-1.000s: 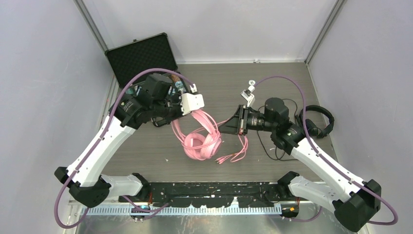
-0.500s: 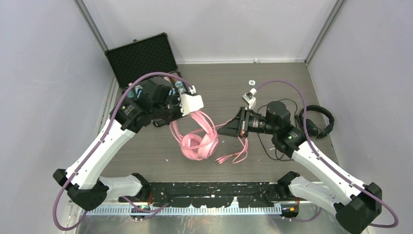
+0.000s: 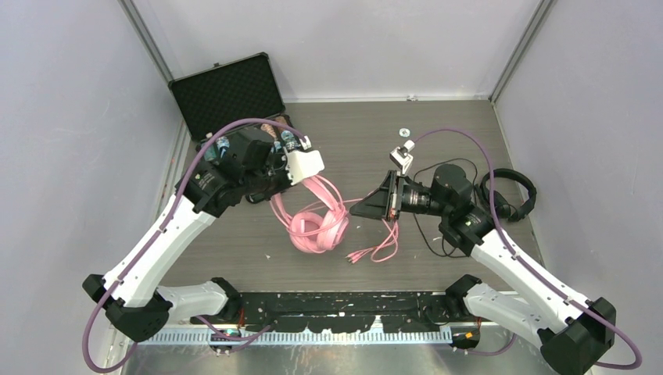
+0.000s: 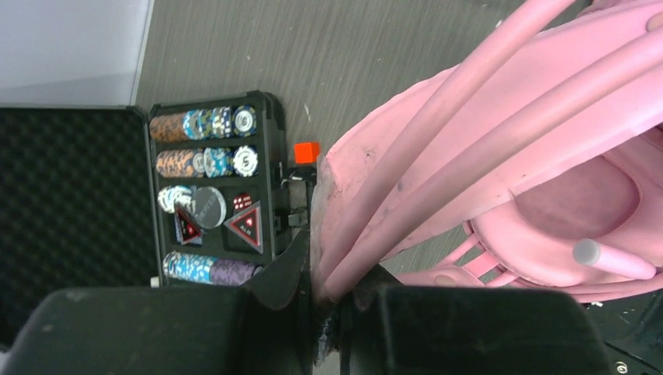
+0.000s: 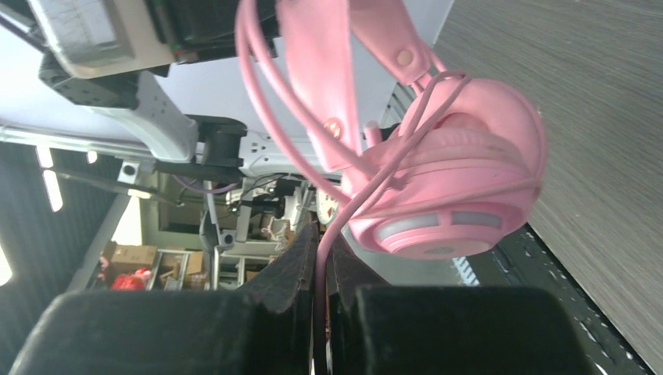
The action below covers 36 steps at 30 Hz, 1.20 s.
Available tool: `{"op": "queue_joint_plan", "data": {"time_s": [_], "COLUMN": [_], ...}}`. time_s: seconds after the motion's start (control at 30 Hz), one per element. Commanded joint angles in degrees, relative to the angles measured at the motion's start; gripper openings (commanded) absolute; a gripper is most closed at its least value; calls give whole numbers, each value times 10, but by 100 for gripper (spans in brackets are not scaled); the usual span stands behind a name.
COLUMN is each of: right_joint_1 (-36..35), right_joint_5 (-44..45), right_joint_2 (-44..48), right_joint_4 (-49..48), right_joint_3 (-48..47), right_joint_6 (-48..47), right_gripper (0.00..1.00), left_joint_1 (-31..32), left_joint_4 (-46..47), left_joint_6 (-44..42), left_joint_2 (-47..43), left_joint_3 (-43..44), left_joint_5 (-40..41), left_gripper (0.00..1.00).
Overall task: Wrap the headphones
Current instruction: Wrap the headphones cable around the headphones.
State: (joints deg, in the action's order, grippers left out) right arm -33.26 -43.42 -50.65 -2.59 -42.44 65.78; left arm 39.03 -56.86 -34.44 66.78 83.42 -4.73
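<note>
**Pink headset shifted left between two clamped grippers**

Over the last second the left gripper (image 3: 309,175) had drawn slightly back to the left, and the pink headphones (image 3: 319,226) had followed it. The right gripper (image 3: 361,206) had stayed almost where it was.

The left fingers (image 4: 291,269) were clamped on the pink headband, with strands of the pink cable (image 4: 430,117) pressed in alongside it. The right fingers (image 5: 293,269) were pinched together on a single run of that cable, close by one ear cup.

The headset hung tilted between the two grippers over the middle of the table (image 3: 453,117), cups lowest. Whether the cups touched the wood could not be told. The cable's loose end lay in loops on the table just beside the right gripper, toward the near edge.

The black headphones (image 3: 512,194) lay at the right edge of the table, beyond the right arm, with their thin black cable trailing across the surface.

An open case (image 3: 227,92) holding poker chips (image 4: 202,162) sat at the far left corner, behind the left arm. A small red cube (image 4: 306,151) was just beside the case. A small ring (image 3: 404,131) lay well apart on the far side of the table.
</note>
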Motion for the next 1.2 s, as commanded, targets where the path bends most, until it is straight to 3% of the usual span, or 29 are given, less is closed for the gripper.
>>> {"op": "queue_joint_plan", "data": {"time_s": [0.0,0.37,0.67,0.87,1.17], "right_joint_1": [5,-15,-109,-118,-124], "right_joint_5": [-45,-39,5,22,49], "right_joint_2": [4,-9,-56,-71,-94], "right_joint_4": [-146,-178,-189,-180,-156], "right_joint_3": [3,7,-8,-19,-39], "right_joint_6": [59,73,34,7,-43], "right_gripper": [13,13,18,23,26], "left_joint_1": [-7,-8,-8,-8,-9], "left_joint_4": [-22,-4,0,5,29], "left_joint_6": [3,55,151,235,331], "left_joint_2": [-7,3,4,-5,-39], "left_joint_3": [-6,3,14,23,30], "left_joint_5": [100,147,212,282,298], "left_gripper": [0,0,0,0,0]}}
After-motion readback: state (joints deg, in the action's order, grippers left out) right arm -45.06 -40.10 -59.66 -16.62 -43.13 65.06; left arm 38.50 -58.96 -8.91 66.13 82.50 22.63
